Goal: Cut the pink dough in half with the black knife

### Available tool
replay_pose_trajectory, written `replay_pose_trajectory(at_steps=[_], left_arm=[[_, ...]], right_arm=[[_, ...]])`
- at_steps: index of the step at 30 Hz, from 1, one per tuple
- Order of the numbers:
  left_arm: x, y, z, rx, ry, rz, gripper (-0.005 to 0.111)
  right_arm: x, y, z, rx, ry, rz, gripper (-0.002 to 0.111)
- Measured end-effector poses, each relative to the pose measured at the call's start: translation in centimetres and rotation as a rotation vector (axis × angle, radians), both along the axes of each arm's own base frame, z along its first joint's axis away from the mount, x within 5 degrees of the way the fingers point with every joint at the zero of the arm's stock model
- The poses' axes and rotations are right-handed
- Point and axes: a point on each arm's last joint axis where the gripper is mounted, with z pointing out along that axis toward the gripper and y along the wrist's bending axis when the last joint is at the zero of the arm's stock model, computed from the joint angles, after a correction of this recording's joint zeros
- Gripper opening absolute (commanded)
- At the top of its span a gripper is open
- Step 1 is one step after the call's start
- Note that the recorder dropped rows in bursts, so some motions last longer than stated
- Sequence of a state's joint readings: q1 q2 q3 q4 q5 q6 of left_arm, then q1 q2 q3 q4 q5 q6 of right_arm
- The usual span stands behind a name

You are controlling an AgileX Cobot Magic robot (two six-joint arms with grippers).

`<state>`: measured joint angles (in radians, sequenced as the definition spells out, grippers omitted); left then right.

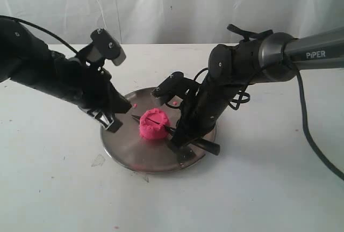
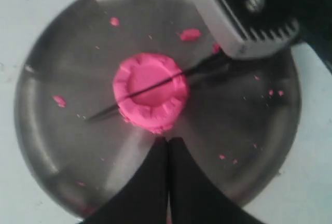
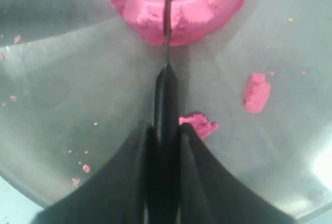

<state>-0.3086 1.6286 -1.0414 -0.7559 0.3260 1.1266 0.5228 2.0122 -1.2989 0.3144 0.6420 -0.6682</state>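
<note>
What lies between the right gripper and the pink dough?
The black knife bridges right gripper and pink dough, over the metal plate; right wrist view.

White table, round metal plate lying flat near its middle, small pale scrap just beside the plate's rim

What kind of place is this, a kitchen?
Probably a robot test lab: left arm and right arm over a white table, white curtain behind, pink dough on a metal plate.
</note>
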Motion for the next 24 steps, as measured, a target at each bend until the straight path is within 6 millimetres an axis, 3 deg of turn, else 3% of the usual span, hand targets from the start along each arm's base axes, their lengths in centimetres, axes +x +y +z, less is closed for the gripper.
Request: replay_pose_trajectory(at_steps=[7,14,20,24], left_arm=[[-0.3,0.6,-1.3,0.033,-0.004,0.041,0.000],[1.5,0.9,-2.1,-0.034,-0.042,0.244,0.000],[3.0,0.5,-5.0,-0.016,0.025,0.269,0.000],[4.1,0.1,-5.7,-0.020,0.036,0.275,0.000]], right_arm=[[0.0,0.0,0.0,0.001,0.000,0.000,0.000],[0.0,0.0,0.0,0.001,0.000,0.000,0.000],[0.0,0.0,0.0,0.001,0.000,0.000,0.000],[0.0,0.0,0.0,0.000,0.002,0.000,0.000]])
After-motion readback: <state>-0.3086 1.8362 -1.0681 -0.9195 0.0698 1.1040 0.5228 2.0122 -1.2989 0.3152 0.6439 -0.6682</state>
